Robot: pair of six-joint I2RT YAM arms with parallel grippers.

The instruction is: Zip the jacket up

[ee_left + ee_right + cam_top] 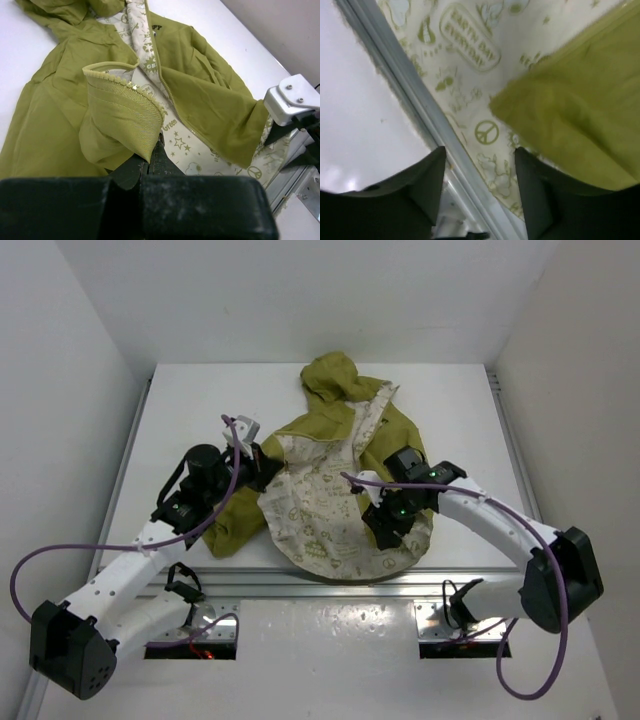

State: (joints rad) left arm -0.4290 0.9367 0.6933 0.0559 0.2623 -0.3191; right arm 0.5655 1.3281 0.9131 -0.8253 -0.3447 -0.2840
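Centre-left of the top view, the left gripper (262, 468) is clamped on the jacket (322, 502), pinching a folded olive flap with zipper teeth (131, 86) along its edge, raised above the rest. Lower centre-right, the right gripper (386, 524) has its fingers (420, 185) apart, nothing between, over the cream printed lining (465, 55) beside a metal rail (405, 85). Jacket lies unzipped on the white table (190, 410), hood (330, 375) toward frame top.

Hidden beneath the right arm (490, 515) from above: part of the jacket (320, 510) hem. Cropped and blurred in the right wrist view. Half buried in an olive fold: left jaws.
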